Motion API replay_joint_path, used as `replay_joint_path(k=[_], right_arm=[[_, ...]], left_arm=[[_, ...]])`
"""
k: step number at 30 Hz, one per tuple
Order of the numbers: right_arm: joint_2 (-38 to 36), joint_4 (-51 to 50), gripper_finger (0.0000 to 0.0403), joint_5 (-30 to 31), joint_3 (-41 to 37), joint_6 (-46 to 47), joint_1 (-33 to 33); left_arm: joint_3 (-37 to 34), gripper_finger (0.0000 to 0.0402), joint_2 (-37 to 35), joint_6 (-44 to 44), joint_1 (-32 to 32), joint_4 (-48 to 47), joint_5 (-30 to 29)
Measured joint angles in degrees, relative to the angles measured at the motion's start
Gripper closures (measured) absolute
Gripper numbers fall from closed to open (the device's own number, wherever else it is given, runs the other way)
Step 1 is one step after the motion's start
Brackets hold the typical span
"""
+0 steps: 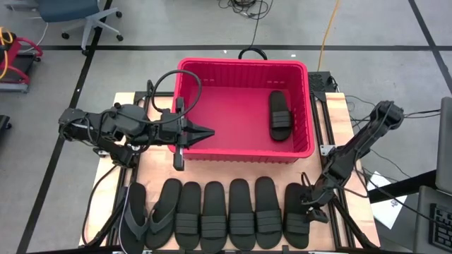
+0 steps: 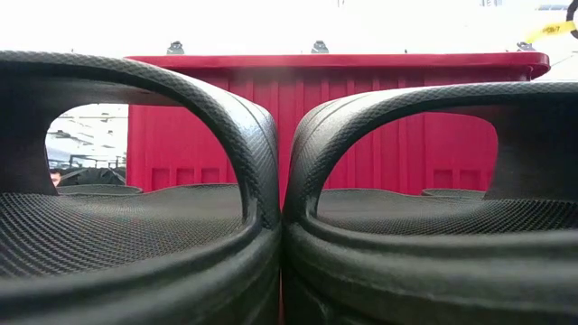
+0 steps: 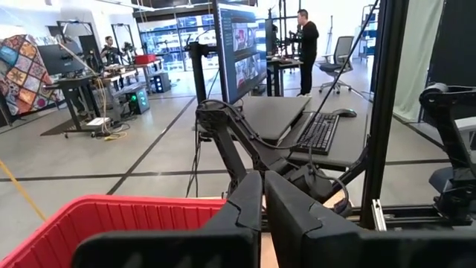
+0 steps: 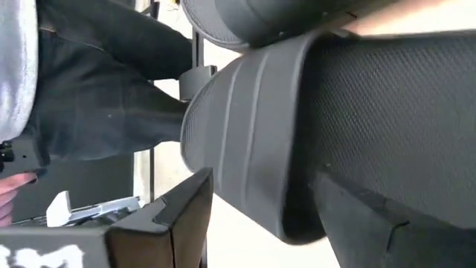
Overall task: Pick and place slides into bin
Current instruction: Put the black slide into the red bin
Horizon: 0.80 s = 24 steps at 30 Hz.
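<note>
Right tool, fingers straddling the rightmost sandal in the near row; left tool closed, empty, over the red bin.

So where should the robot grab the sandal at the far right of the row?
Probably by its near end, coming in at a slant from the right. The rightmost sandal lies flat, with another sandal close on one side, and the right gripper is already at it. Pinching across its open outer edge looks easiest.

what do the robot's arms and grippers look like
Both arms are dark, jointed and slim, with black cables looping along them. The left gripper has two wedge-shaped matte black fingers. The right gripper has the same dark, angular fingers.
</note>
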Motion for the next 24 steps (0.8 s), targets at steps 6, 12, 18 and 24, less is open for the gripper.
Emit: replay_joint_path(k=[6, 12, 18, 24], right_arm=[[4.9, 4.4, 0.0208, 1.8, 0.0, -1.0, 0.0], [5.9, 7.0, 0.0320, 1.7, 0.0, 0.2, 0.0], [4.2, 7.5, 0.0390, -1.2, 0.0, 1.1, 0.0], [-0.6, 7.4, 0.0397, -5.7, 1.1, 1.0, 0.3]], left_arm=[[0.0, 0.0389, 0.0, 0.3, 0.3, -0.1, -0.2], [0.0, 0.0399, 0.0, 0.1, 1.0, -0.7, -0.3], [0.0, 0.0382, 0.0, 0.1, 1.1, -0.9, -0.3], [0.0, 0.0390, 0.0, 0.1, 1.1, -1.0, -0.3]])
